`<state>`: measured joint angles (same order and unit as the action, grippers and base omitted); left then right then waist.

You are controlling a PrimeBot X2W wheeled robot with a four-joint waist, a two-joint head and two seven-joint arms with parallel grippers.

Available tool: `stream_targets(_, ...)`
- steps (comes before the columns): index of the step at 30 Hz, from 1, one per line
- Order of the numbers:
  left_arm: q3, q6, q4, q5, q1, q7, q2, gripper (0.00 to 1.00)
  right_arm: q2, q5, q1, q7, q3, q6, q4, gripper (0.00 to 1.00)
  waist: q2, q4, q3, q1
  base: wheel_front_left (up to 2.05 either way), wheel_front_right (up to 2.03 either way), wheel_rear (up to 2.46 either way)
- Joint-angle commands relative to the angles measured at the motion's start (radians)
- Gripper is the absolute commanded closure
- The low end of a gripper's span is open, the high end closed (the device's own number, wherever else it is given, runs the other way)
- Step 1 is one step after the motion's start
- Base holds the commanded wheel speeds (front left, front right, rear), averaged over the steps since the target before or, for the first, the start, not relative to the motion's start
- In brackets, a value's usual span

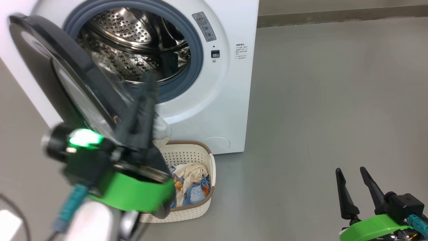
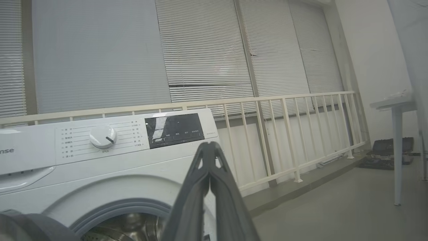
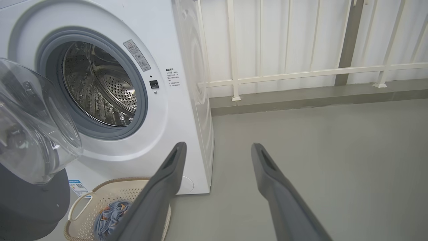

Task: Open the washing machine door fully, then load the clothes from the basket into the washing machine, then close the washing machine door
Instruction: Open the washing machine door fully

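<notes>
The white washing machine [image 1: 230, 83] stands with its steel drum [image 1: 133, 36] exposed. Its door [image 1: 77, 70], black-rimmed with a clear glass bowl [image 3: 36, 134], hangs swung out to the left. My left gripper [image 1: 149, 80] is raised in front of the opening, just right of the door's inner side, fingers shut on nothing; the left wrist view shows its fingertips [image 2: 209, 145] pressed together. Below it sits the basket [image 1: 187, 155] with the clothes [image 1: 192, 182], blue-orange print and cream fabric. My right gripper [image 1: 349, 170] waits low at the right, open and empty, also seen as [image 3: 218, 147].
Bare grey floor [image 1: 317, 117] stretches to the right of the machine. A white railing [image 3: 301, 72] on a raised kerb runs behind it. In the left wrist view, a pale table [image 2: 396, 107] and a dark case [image 2: 389, 150] stand far right.
</notes>
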<state>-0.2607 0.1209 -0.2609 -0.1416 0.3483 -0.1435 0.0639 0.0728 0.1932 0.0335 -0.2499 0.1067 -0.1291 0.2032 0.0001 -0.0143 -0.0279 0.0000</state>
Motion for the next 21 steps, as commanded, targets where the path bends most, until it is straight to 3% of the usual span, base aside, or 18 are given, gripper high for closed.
stream_targets(1,0.005,0.005,-0.031,-0.006,0.037,0.010,0.010,1.00,0.007,0.000,0.006,-0.012,-0.023,-0.002,-0.020,0.00,-0.0001,-0.003,0.000,0.0000,0.00,0.00,0.00)
stream_targets(14,-0.266,0.003,0.079,-0.054,-0.109,0.013,-0.009,1.00,0.023,-0.022,0.014,-0.012,-0.008,-0.002,0.032,0.00,-0.0001,0.004,0.014,0.0000,0.00,0.00,0.00)
stream_targets(21,-0.259,-0.012,0.206,-0.087,-0.142,-0.016,-0.008,1.00,0.023,-0.026,0.014,-0.012,-0.002,-0.002,0.043,0.00,-0.0001,0.024,0.024,0.0000,0.00,0.00,0.00)
